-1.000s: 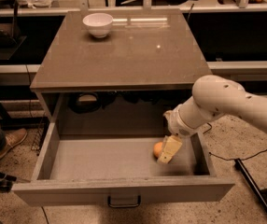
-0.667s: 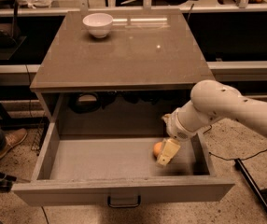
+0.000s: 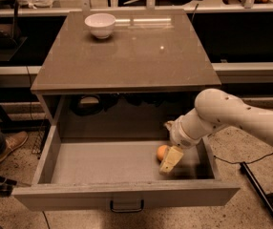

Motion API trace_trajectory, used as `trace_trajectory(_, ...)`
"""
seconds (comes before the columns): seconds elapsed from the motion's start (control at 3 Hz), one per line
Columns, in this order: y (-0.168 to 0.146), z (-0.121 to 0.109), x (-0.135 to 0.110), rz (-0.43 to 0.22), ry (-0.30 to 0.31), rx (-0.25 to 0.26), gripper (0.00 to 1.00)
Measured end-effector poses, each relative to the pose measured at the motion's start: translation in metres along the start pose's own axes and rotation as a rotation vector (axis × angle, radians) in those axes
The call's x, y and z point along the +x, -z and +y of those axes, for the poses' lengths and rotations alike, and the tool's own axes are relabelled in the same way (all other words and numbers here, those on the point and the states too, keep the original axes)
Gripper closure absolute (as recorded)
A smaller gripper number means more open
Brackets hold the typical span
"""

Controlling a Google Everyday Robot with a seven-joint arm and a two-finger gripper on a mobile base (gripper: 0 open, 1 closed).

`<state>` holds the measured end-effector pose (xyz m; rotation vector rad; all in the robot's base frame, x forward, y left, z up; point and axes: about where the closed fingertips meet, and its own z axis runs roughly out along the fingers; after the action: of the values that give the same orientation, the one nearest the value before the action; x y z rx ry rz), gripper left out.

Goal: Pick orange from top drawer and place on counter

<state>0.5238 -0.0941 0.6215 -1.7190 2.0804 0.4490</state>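
The top drawer (image 3: 127,194) is pulled wide open below the counter (image 3: 122,51). The orange (image 3: 162,152) lies on the drawer floor at the right, near the right wall. My gripper (image 3: 169,160) reaches down into the drawer from the right on a white arm. Its pale fingers (image 3: 171,158) sit right beside the orange, on its right side and touching or nearly touching it. The orange's right side is hidden by them.
A white bowl (image 3: 100,24) stands at the back left of the counter. A person's shoe (image 3: 8,146) is on the floor at the left. A dark rod (image 3: 260,194) lies on the floor at the right. Benches run behind the cabinet.
The arm has moved down slightly. The gripper stays by the orange, which has not moved.
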Motion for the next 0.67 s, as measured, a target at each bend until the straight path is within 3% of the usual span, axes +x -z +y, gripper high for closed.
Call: trace_trajectory(0.67, -0.0101, 0.0035, 0.0080, 0.010, -0.003, -0.017, 0.49)
